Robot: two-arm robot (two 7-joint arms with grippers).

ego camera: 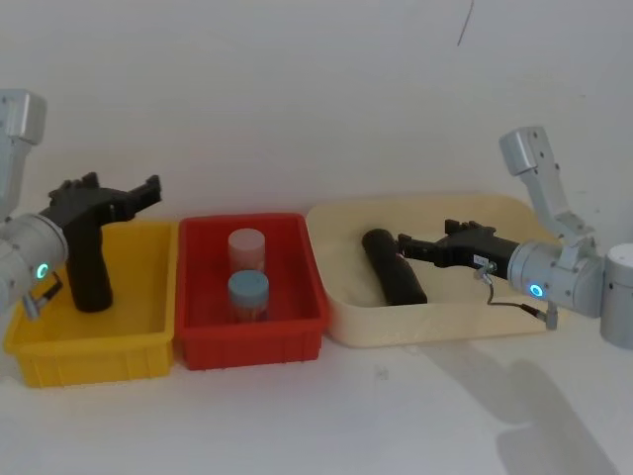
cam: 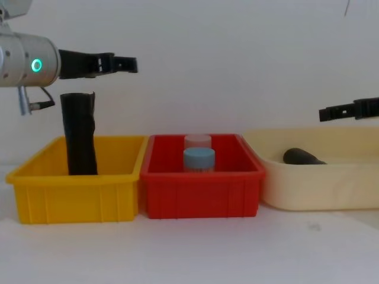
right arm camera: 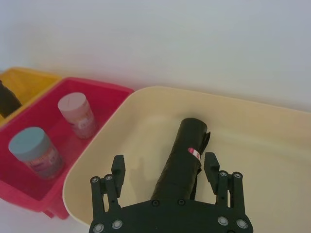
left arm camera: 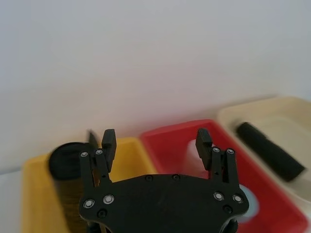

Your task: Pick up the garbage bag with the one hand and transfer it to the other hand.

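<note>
Lying on its side in the left half of the cream tray (right arm camera: 252, 136), toward the right edge of the surface (ego camera: 396, 416), the garbage bag (right arm camera: 187, 136) is seen with its red mark facing up. The right tool (right arm camera: 164, 162) is held above it, fingers spread wide and empty. The left tool (left arm camera: 155, 138), likewise wide and empty, is held over the yellow bin (cam: 71, 195), near the top of a second black roll (cam: 80, 136) stood upright there.

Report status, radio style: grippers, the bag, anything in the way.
Left gripper open, above the second black roll. Right gripper open, over cream tray. Garbage bag on its side in cream tray, ungripped. Second black roll stands in the yellow bin.
</note>
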